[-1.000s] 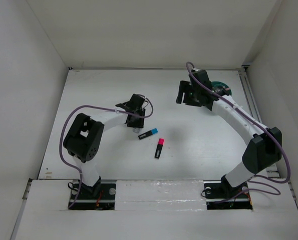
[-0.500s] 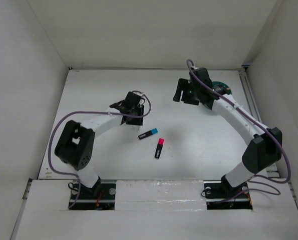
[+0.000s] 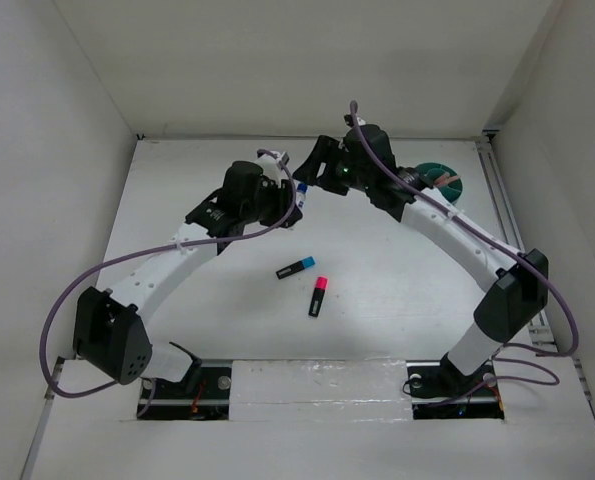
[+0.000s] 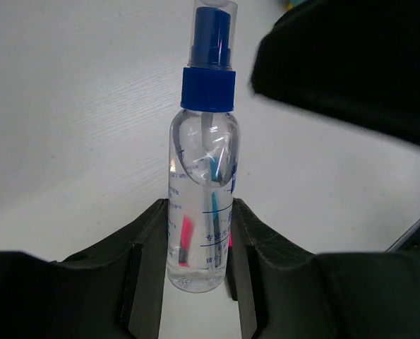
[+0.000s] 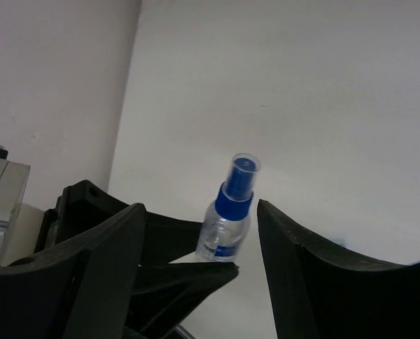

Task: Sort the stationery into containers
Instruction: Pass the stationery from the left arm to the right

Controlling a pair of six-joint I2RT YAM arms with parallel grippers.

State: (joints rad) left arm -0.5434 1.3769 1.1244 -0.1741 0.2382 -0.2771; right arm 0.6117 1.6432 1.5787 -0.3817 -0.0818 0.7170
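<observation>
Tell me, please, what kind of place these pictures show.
Most likely a robot test cell in a laboratory: a left arm and a right arm fixed at the edge of a white table, plain white walls enclosing it, and a few items laid out, such as a blue-capped highlighter.

A robot test lab is being shown. A white surface [image 3: 397,320] is being closed in by bare white walls [image 3: 307,60]. A left arm [image 3: 167,265] and a right arm [image 3: 457,230] are being held at its near edge by bolted bases [image 3: 177,388], and purple cables [image 3: 45,345] are being trailed.
</observation>
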